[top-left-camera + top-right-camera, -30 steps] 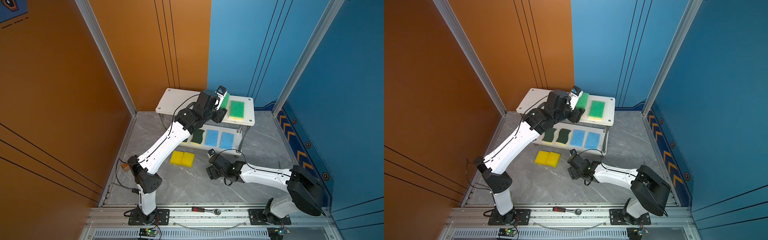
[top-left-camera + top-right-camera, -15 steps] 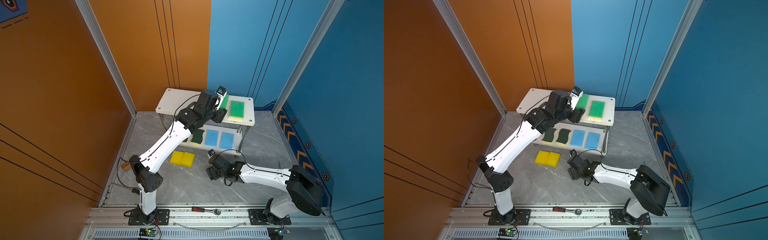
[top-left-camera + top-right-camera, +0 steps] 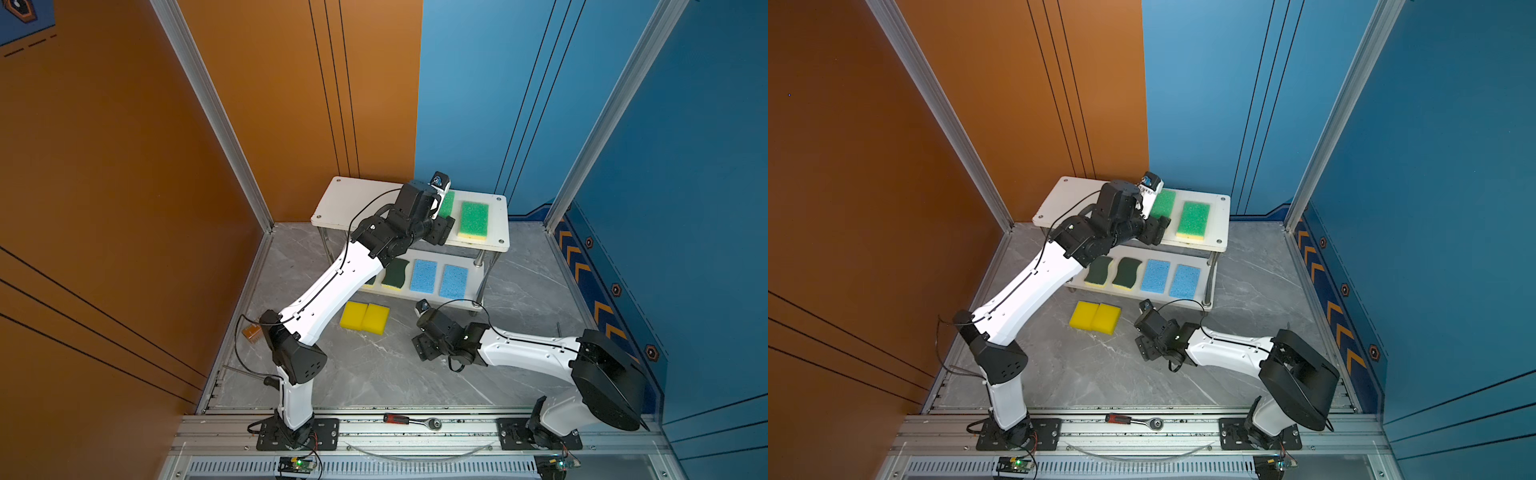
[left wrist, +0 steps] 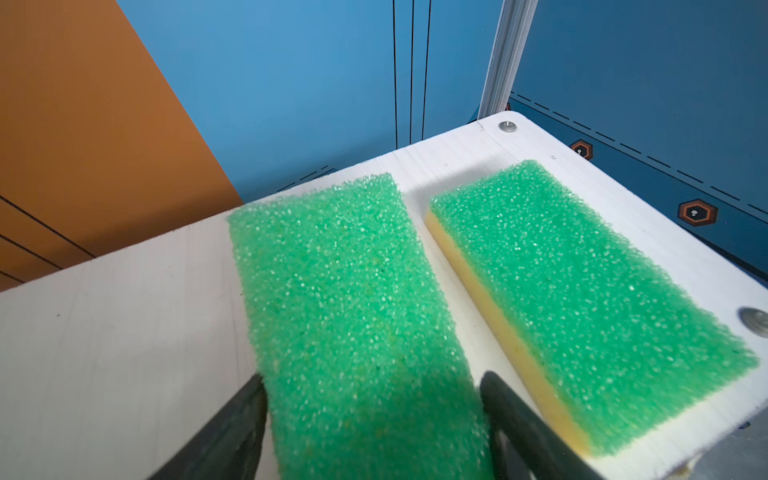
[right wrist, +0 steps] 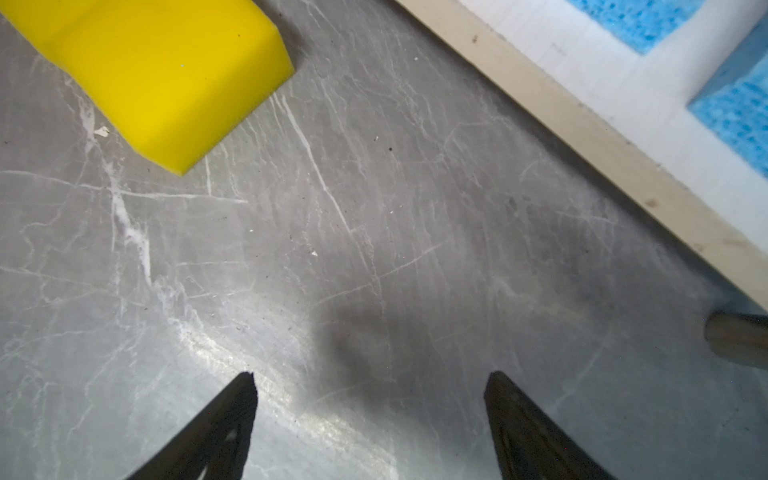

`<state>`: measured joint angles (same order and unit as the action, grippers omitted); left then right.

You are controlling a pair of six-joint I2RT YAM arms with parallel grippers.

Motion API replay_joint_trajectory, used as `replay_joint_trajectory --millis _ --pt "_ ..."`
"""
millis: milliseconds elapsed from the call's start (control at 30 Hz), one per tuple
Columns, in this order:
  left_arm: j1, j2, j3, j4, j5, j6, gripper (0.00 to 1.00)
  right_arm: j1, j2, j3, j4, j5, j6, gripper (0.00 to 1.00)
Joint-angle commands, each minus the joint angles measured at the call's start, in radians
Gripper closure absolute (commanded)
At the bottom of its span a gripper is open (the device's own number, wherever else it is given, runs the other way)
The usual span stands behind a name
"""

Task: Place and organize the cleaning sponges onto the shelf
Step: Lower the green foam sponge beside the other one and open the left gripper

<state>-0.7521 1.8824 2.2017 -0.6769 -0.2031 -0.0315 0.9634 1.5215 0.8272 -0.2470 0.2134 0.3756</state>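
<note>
Left jaws flank a green sponge point(image 4: 353, 311) on the shelf point(image 4: 124, 332); whether gripping, cannot tell. Right jaws stand open, empty.

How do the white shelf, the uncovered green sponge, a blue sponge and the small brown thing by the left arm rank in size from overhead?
1. Shelf.
2. Green sponge and blue sponge: alike; the green one lies higher, nearer the camera, so unranked.
3. Brown thing, smallest.

Eight sponges point(image 3: 1192, 220) (four pairs), one shelf point(image 3: 1065, 201)
</note>
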Motion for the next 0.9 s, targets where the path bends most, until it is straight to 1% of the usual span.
replay_joint_trajectory --millis 0,100,200,367,400,767,867 --pt "0.016 0.016 0.028 -0.015 -0.034 -0.008 0.19 0.005 0.019 0.008 -0.009 0.02 0.009 0.15" --pt "0.017 0.015 0.028 -0.01 -0.035 -0.01 0.18 0.005 0.027 0.014 -0.009 0.016 0.008 0.15" --pt "0.021 0.012 0.028 -0.006 -0.034 -0.011 0.15 0.006 0.034 0.019 -0.009 0.013 0.008 0.15" --pt "0.027 0.009 0.026 -0.006 -0.027 -0.019 0.15 0.006 0.044 0.024 -0.009 0.009 0.006 0.15" --pt "0.027 0.009 0.026 -0.006 -0.027 -0.019 0.09 0.006 0.044 0.027 -0.008 0.008 0.006 0.15" --pt "0.03 -0.008 0.046 0.015 -0.003 -0.029 0.0 0.007 0.052 0.033 -0.008 0.002 0.008 0.15" --pt "0.03 -0.017 0.052 0.014 -0.004 -0.029 0.02 0.008 0.051 0.034 -0.011 0.001 0.008 0.15"
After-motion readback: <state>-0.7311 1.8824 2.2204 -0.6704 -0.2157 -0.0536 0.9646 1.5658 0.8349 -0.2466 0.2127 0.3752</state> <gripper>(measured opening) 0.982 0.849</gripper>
